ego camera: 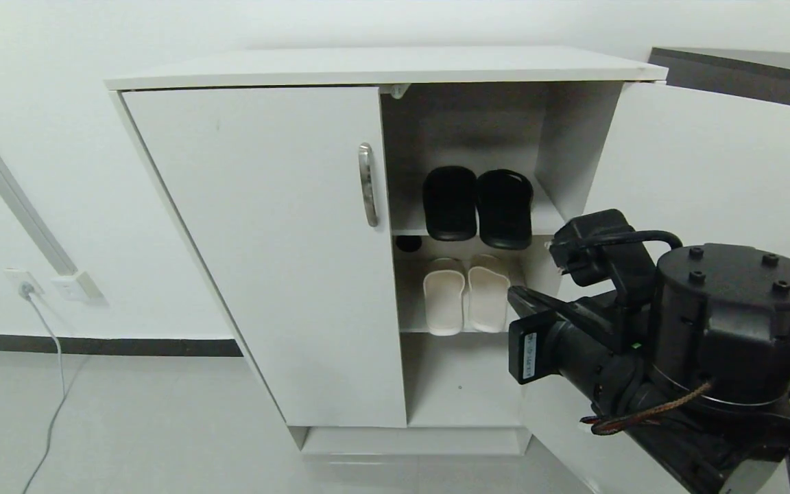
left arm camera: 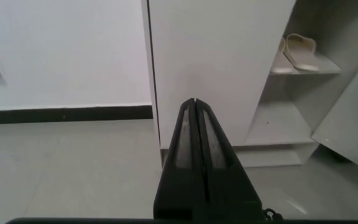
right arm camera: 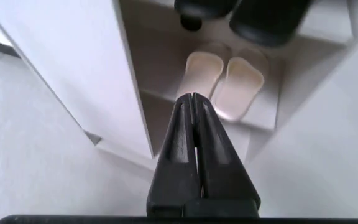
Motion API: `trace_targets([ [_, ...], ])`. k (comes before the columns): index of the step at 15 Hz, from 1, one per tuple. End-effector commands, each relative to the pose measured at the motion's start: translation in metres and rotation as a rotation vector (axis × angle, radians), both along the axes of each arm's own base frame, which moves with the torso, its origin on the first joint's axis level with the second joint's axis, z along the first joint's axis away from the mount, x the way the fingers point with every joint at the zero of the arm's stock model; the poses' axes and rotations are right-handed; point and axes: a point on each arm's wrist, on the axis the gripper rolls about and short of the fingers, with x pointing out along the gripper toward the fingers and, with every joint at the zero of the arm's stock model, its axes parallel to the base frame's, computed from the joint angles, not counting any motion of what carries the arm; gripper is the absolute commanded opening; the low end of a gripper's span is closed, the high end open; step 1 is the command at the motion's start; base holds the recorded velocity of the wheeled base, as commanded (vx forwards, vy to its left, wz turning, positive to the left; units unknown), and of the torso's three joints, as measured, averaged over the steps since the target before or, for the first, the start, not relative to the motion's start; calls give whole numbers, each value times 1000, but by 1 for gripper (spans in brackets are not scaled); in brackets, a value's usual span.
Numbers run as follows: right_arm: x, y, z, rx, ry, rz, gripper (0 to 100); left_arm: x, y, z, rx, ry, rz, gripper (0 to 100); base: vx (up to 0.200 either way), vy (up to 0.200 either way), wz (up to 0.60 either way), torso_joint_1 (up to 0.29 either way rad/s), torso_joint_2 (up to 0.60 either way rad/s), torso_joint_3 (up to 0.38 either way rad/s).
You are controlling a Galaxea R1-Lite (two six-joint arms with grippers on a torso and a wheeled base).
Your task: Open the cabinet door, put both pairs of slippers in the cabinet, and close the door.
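Black slippers (ego camera: 477, 206) and white slippers (ego camera: 467, 296) sit shelved; closing the open door (ego camera: 710, 158) remains. Left gripper (left arm camera: 194, 109) and right gripper (right arm camera: 194, 102) are pressed together; the right probably should push it shut.

Plain indoor room: white shoe cabinet (ego camera: 258, 240), tiled floor (ego camera: 127, 425), wall socket (ego camera: 21, 281), dark skirting (ego camera: 93, 345).

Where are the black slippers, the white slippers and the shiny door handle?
black slippers (ego camera: 450, 204): head view, on the left slipper's footbed.
white slippers (ego camera: 444, 302): head view, on the left slipper's footbed.
door handle (ego camera: 367, 184): head view, on the middle of the metal bar.
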Motion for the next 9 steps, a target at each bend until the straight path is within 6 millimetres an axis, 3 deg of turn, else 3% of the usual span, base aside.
trace_targets([
  [1,2,-1,-4,-10,8,-2,0,0,0,0,0,2,1,0,-200,0,0,2,-2,-2],
  [7,4,-4,-10,-31,19,3,0,0,0,0,-2,2,1,0,-200,0,0,2,2,4],
  [9,5,-2,-13,-38,24,3,0,0,0,0,-3,2,3,0,0,0,0,0,0,0],
])
